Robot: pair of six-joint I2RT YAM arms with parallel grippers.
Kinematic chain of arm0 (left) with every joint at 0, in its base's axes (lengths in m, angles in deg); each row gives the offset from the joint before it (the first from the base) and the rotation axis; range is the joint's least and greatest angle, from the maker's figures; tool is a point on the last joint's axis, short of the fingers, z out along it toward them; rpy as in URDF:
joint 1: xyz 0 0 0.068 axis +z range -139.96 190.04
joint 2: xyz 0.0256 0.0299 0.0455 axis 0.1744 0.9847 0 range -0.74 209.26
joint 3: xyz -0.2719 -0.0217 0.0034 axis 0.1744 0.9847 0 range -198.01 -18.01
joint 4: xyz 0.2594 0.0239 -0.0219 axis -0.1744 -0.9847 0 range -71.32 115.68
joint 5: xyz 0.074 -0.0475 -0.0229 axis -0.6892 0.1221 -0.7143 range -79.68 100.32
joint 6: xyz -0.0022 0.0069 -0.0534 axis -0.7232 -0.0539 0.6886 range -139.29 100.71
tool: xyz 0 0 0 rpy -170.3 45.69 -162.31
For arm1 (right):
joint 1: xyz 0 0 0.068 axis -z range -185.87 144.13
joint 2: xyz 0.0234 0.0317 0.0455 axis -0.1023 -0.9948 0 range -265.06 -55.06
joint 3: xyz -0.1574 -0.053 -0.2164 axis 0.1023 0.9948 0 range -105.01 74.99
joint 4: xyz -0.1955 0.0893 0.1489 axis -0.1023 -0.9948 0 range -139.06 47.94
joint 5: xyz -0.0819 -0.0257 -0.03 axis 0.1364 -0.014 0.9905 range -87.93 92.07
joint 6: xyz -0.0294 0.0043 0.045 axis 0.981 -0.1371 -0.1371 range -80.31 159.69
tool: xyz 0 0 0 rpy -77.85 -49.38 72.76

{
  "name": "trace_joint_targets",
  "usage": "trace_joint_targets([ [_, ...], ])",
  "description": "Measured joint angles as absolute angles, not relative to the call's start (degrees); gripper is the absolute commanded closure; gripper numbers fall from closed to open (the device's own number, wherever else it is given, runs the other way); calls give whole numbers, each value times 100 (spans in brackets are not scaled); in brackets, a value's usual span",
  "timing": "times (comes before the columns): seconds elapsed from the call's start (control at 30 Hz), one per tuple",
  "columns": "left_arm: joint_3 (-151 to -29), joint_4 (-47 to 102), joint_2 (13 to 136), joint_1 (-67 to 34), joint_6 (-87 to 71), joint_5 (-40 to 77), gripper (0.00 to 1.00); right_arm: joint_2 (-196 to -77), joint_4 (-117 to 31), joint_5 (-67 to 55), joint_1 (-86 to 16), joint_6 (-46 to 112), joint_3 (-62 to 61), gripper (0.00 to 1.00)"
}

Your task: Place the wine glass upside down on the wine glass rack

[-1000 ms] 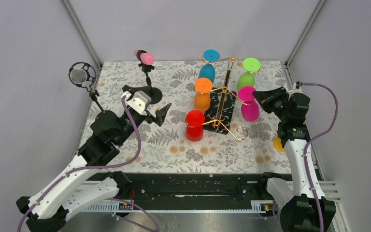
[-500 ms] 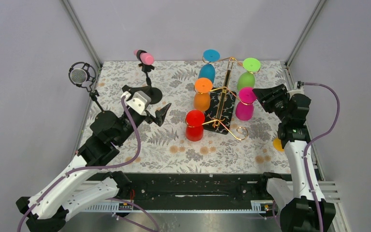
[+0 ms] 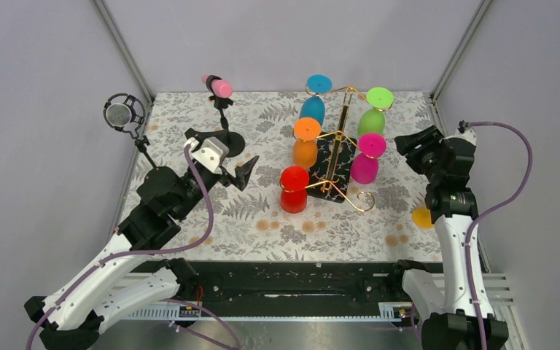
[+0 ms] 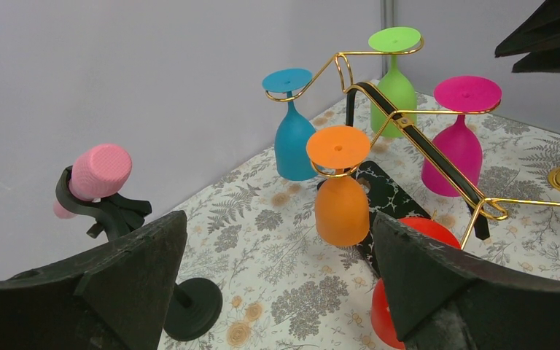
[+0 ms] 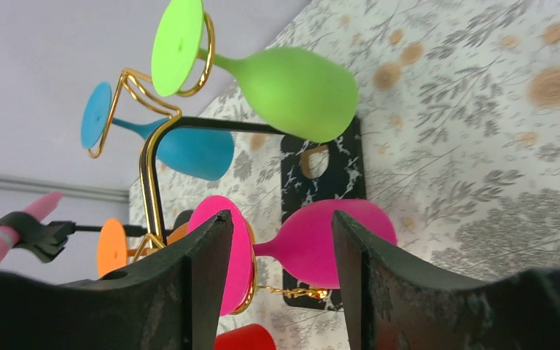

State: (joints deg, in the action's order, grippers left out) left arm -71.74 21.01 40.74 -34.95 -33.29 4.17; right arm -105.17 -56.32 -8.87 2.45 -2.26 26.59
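Note:
The gold wire wine glass rack (image 3: 341, 117) stands on its black speckled base (image 3: 333, 169) at mid table. A magenta wine glass (image 3: 365, 168) hangs upside down in its right loop; it also shows in the right wrist view (image 5: 335, 240) and the left wrist view (image 4: 452, 157). My right gripper (image 3: 406, 144) is open and empty just right of it, its jaws apart on either side of the glass's line (image 5: 278, 219) without touching. My left gripper (image 3: 238, 172) is open and empty left of the rack (image 4: 277, 219).
Blue (image 3: 312, 109), green (image 3: 371, 120), orange (image 3: 305, 152) and red (image 3: 294, 189) glasses hang on other arms. One near loop (image 3: 365, 198) is empty. A yellow glass (image 3: 421, 217) stands at the right edge. Two microphones on stands (image 3: 219, 87) (image 3: 120, 114) are at the back left.
The magenta glass has swung slightly left onto its loop. My right gripper has let it go and drawn back to the right. The left arm has not moved.

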Motion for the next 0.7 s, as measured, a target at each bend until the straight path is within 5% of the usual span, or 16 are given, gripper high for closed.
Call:
trace_joint_targets([
  [0.37,-7266,1941,4329,-3495,-3364,583,1,-10766,-8106,778,245,1170,1066,34],
  [0.7,-8035,1563,5274,-3495,-3356,1285,1,-10196,-8736,2217,245,1402,2150,31],
])
